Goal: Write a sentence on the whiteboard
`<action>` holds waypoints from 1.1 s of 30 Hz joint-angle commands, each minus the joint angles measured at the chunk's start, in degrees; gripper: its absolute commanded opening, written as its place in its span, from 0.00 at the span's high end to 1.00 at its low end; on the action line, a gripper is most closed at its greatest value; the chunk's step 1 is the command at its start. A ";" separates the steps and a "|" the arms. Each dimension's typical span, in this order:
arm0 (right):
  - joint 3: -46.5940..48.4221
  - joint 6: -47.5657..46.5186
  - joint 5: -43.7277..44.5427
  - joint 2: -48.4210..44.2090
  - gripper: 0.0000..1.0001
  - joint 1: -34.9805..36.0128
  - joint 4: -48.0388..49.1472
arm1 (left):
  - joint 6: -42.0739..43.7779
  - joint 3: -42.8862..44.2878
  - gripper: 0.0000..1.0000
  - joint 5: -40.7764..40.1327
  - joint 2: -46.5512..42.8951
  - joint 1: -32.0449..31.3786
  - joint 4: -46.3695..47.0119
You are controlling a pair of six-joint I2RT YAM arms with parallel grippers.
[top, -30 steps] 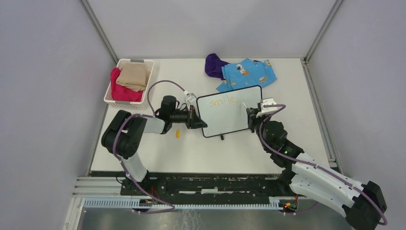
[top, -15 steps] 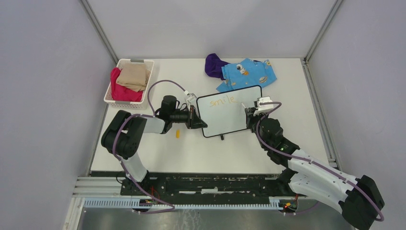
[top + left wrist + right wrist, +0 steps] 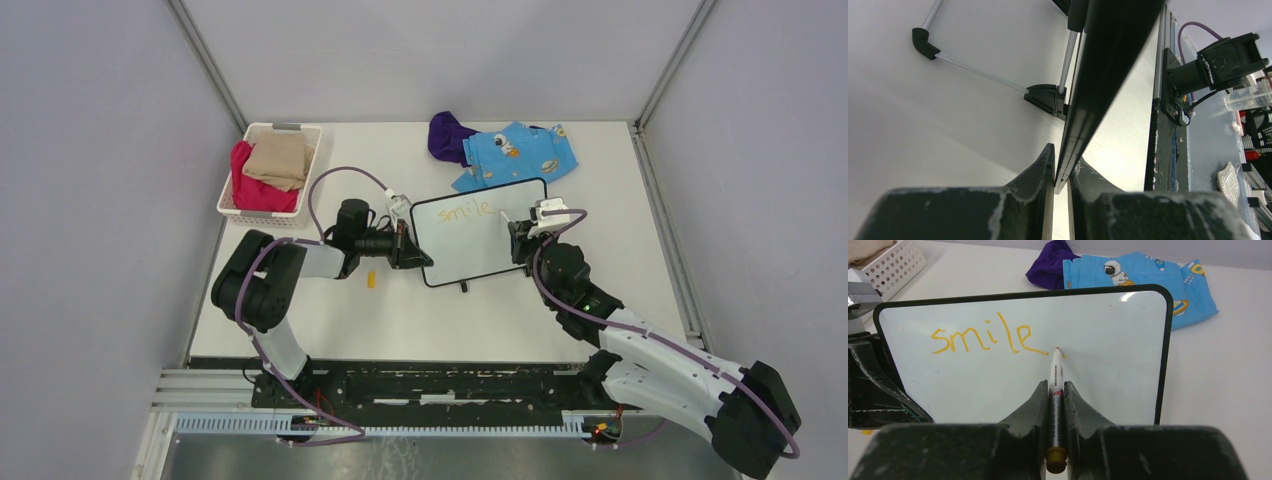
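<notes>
Our right wrist view shows the right tool pinching a marker, its tip at the standing whiteboard just after the sentence, "smile". The left wrist sees only the board's edge, clamped by the left tool.

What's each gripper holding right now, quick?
Left gripper: shut on the whiteboard edge.
Right gripper: shut on the marker.
</notes>
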 commanded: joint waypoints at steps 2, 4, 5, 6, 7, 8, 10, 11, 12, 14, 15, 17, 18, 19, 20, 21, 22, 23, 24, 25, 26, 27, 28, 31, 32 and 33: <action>1.50 0.89 0.33 0.01 1.00 -0.51 1.84 | 2.82 0.35 0.98 -3.69 0.26 -0.46 -4.46; 1.32 1.13 0.55 -0.04 1.00 -0.51 0.97 | 2.75 0.39 0.98 -3.72 0.30 -0.48 -4.46; 1.21 1.20 0.63 -0.07 1.00 -0.51 0.64 | 2.71 0.39 0.98 -3.69 0.33 -0.51 -4.48; 1.03 1.26 0.76 -0.22 1.00 -0.55 0.37 | 2.71 0.44 0.98 -3.77 0.34 -0.56 -4.46; 0.85 1.42 0.72 -0.31 1.00 -0.59 0.23 | 2.72 0.40 0.98 -3.70 0.30 -0.54 -4.46; 0.68 1.51 0.78 -0.45 1.00 -0.59 -0.08 | 2.70 0.39 0.98 -3.69 0.29 -0.54 -4.46; 0.41 1.76 0.66 -0.64 1.00 -0.65 -0.63 | 2.74 0.40 0.98 -3.70 0.22 -0.57 -4.47; 0.19 1.90 0.62 -0.67 1.00 -0.60 -0.81 | 2.69 0.33 0.98 -3.69 0.25 -0.57 -4.50; -0.02 1.96 0.34 -0.76 1.00 -0.58 -0.97 | 2.67 0.43 0.98 -3.69 0.25 -0.57 -4.46; -0.42 2.25 0.21 -0.93 1.00 -0.63 -1.53 | 2.70 0.47 0.98 -3.74 0.34 -0.57 -4.46; -0.63 2.35 0.19 -0.98 1.00 -0.59 -1.69 | 2.72 0.46 0.98 -3.74 0.25 -0.52 -4.47; -0.96 2.42 -0.28 -1.23 1.00 -0.60 -1.96 | 2.72 0.40 0.98 -3.74 0.31 -0.57 -4.46; -1.09 2.49 -0.67 -1.25 1.00 -0.60 -2.08 | 2.71 0.47 0.98 -3.70 0.32 -0.57 -4.46; -1.10 2.62 -1.04 -1.26 1.00 -0.58 -2.33 | 2.67 0.40 0.98 -3.72 0.38 -0.55 -4.46; -1.01 2.70 -1.60 -1.17 1.00 -0.61 -2.56 | 2.66 0.41 0.98 -3.70 0.43 -0.56 -4.46; -1.00 2.74 -2.23 -1.35 1.00 -0.65 -2.79 | 2.65 0.41 0.98 -3.68 0.43 -0.57 -4.46; -0.93 2.84 -3.19 -1.53 1.00 -0.58 -2.92 | 2.66 0.47 0.98 -3.70 0.30 -0.57 -4.46; -0.93 2.94 -4.26 -1.95 1.00 -0.58 -2.96 | 2.66 0.41 0.98 -3.71 0.32 -0.57 -4.46; -0.93 2.87 -5.47 -2.81 1.00 -0.62 -2.86 | 2.69 0.44 0.98 -3.69 0.26 -0.57 -4.46; -0.93 2.85 -6.97 -3.90 1.00 -0.59 -2.62 | 2.72 0.40 0.98 -3.69 0.21 -0.52 -4.50; -0.90 2.86 -8.13 -4.99 1.00 -0.66 -2.31 | 2.70 0.39 0.98 -3.74 0.25 -0.53 -4.47; -0.84 2.87 -9.36 -6.38 1.00 -0.66 -1.79 | 2.71 0.39 0.98 -3.70 0.24 -0.55 -4.46; -0.76 2.66 -10.23 -7.64 1.00 -0.66 -1.50 | 2.69 0.39 0.98 -3.70 0.21 -0.57 -4.46; 0.44 1.81 -12.70 -10.78 1.00 -0.50 -1.73 | 2.70 0.39 0.98 -3.74 0.11 -0.56 -4.46; 1.17 1.35 -13.26 -11.49 1.00 -0.50 -2.22 | 2.78 0.45 0.98 -3.70 0.16 -0.57 -4.56; 1.83 1.09 -13.52 -11.89 1.00 -0.31 -2.62 | 2.96 0.55 0.98 -3.72 0.19 -0.57 -4.77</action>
